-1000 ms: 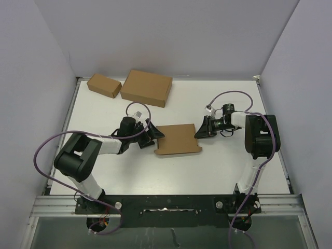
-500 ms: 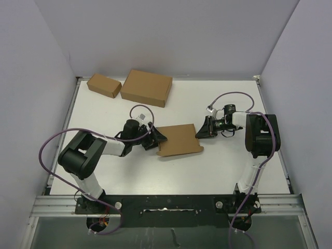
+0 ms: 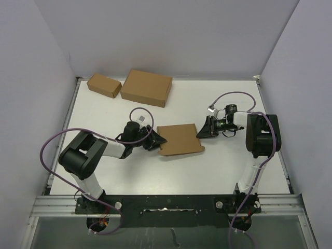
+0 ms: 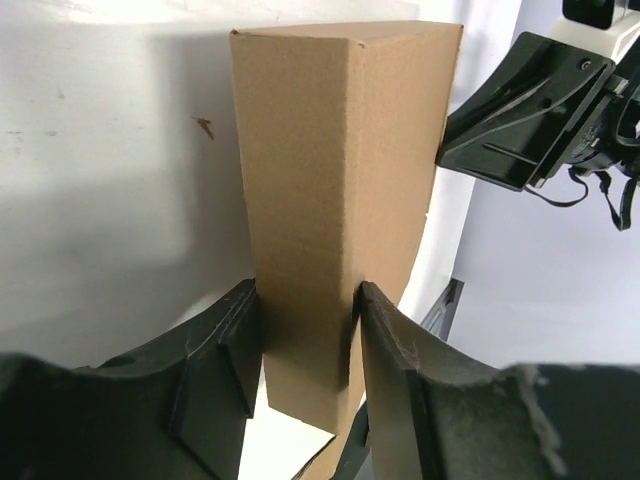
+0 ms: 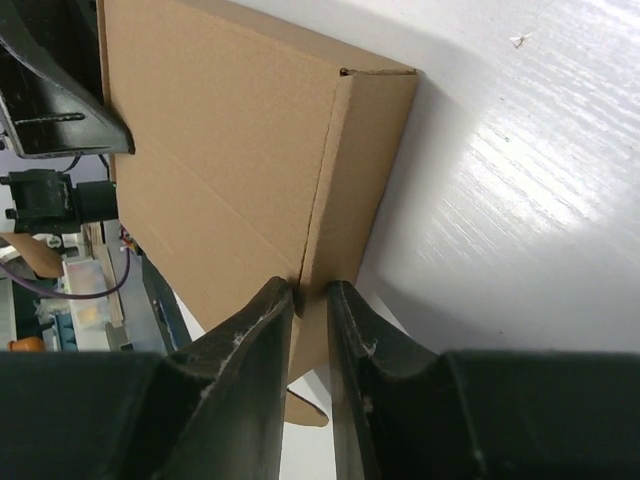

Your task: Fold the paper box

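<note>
The paper box (image 3: 180,139) is a shallow brown cardboard mailer lying flat mid-table, lid down but its front flap still sticking out. My left gripper (image 3: 158,141) is at its left end. In the left wrist view both fingers press the box's narrow side wall (image 4: 340,150), so that gripper (image 4: 307,297) is shut on it. My right gripper (image 3: 200,131) is at the middle of the box's right side. In the right wrist view the gripper (image 5: 310,292) pinches the box's edge (image 5: 220,140) between nearly closed fingers.
A larger thick cardboard box (image 3: 147,87) and a small cardboard box (image 3: 104,85) stand at the back left near the wall. Purple cables loop from both arms. White walls close the table on three sides.
My left gripper slid right onto the box's left end and its jaws closed on the side wall. The box shifted slightly right. The right gripper kept its hold.
</note>
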{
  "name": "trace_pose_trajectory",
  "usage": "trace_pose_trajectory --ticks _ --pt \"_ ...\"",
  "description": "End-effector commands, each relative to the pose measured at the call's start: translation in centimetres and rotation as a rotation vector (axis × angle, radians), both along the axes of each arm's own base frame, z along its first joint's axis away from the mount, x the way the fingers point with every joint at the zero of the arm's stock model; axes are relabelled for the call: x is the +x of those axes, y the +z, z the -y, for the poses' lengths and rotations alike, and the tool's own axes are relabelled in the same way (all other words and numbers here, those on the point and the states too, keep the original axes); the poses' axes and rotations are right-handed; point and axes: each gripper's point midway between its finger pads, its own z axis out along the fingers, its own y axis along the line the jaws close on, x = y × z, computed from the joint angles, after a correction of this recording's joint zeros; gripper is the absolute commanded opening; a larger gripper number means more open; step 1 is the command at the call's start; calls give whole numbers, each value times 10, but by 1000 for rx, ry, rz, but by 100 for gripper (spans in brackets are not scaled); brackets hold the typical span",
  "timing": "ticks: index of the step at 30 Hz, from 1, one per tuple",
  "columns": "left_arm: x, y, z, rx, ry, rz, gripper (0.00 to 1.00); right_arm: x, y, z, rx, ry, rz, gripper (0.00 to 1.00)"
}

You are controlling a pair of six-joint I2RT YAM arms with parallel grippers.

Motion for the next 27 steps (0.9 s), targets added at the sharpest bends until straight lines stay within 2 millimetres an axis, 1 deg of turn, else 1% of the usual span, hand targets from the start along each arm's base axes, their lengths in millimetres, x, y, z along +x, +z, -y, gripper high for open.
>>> trace_pose_trajectory --ticks 1,5,6,9,13,16,18,20,21,22,24,25,26,27 --pt "9 33 4 -52 28 86 25 11 6 11 -71 16 118 21" --pt "9 45 3 -71 46 97 24 15 25 14 -51 14 178 28" --pt "8 48 2 -77 50 98 22 15 30 16 -46 12 188 31" --pt "6 58 -1 -84 65 101 21 18 45 25 -40 0 233 37" --pt "3 69 -8 -76 96 95 20 17 76 31 -36 23 351 46" --pt "2 78 -13 -84 123 74 20 10 102 26 -27 78 472 51" --pt "0 82 -15 -87 143 49 20 2 116 18 -46 146 565 56" --pt "-2 88 -17 -93 164 14 20 -10 127 3 -90 247 665 60" --pt "-2 91 -18 -97 177 -2 20 -18 131 -7 -124 313 725 65" --pt "-3 93 -19 -99 191 -22 20 -28 134 -22 -147 392 785 69" --pt "-6 97 -23 -96 218 -68 20 -43 143 -40 -200 516 933 80" --pt "-7 98 -25 -87 232 -96 20 -50 148 -48 -211 570 1010 85" --pt "-8 98 -27 -75 248 -126 20 -56 155 -54 -215 609 1091 94" --pt "-10 100 -28 -67 262 -152 20 -63 161 -59 -200 643 1166 99"
